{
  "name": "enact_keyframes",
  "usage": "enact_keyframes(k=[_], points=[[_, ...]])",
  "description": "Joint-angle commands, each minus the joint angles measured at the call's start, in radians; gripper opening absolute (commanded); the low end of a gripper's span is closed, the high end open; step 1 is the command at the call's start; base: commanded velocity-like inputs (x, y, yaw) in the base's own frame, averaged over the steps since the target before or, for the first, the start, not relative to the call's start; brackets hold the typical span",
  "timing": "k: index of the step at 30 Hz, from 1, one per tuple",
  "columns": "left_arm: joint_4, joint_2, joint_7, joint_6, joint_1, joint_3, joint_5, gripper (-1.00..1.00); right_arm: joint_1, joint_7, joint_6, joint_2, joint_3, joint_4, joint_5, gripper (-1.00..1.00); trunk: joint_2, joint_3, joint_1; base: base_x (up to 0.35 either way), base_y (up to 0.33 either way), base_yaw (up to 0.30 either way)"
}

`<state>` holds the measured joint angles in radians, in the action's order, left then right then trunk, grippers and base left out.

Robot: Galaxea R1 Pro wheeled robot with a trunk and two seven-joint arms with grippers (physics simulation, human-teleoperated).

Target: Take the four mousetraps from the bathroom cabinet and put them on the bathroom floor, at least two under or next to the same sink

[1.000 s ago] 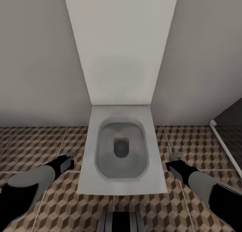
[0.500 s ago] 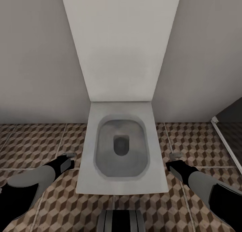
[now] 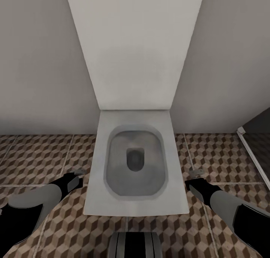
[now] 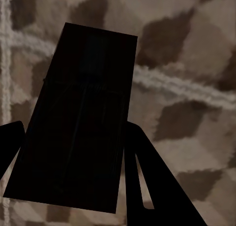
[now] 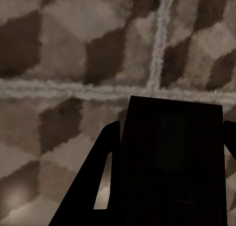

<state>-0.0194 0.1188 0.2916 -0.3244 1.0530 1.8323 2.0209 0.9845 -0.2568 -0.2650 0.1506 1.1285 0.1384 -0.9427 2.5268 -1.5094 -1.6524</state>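
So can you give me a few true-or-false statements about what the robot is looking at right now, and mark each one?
1. A white toilet stands straight ahead of the robot. True.
2. The toilet's lid is shut. False: it is raised, and the bowl is open.
3. The bathroom floor has a cube-pattern tile. True.
4. A mousetrap lies on the floor beside the toilet. False: none is seen there.
5. The left gripper rests on the toilet. False: it hangs over tiles beside it.

I count one toilet [image 3: 135,164], one tiled floor [image 3: 37,157], and my two grippers: the left [image 3: 79,172] and the right [image 3: 195,172].
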Motion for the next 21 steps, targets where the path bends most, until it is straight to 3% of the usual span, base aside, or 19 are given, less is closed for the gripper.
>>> enact_keyframes(k=[1,21], points=[[-0.002,0.001,0.004,-0.002,0.001,0.008,0.009,-1.00,0.000,-0.007,-0.006,0.001,0.008,0.004,-0.007,-1.00,0.000,-0.001,0.000,0.000,0.000,0.000],[-0.002,0.000,0.004,-0.002,0.001,0.008,0.009,-1.00,0.000,0.003,0.001,0.005,0.008,0.009,-0.007,-1.00,0.002,-0.032,-0.003,0.000,0.000,0.000]])
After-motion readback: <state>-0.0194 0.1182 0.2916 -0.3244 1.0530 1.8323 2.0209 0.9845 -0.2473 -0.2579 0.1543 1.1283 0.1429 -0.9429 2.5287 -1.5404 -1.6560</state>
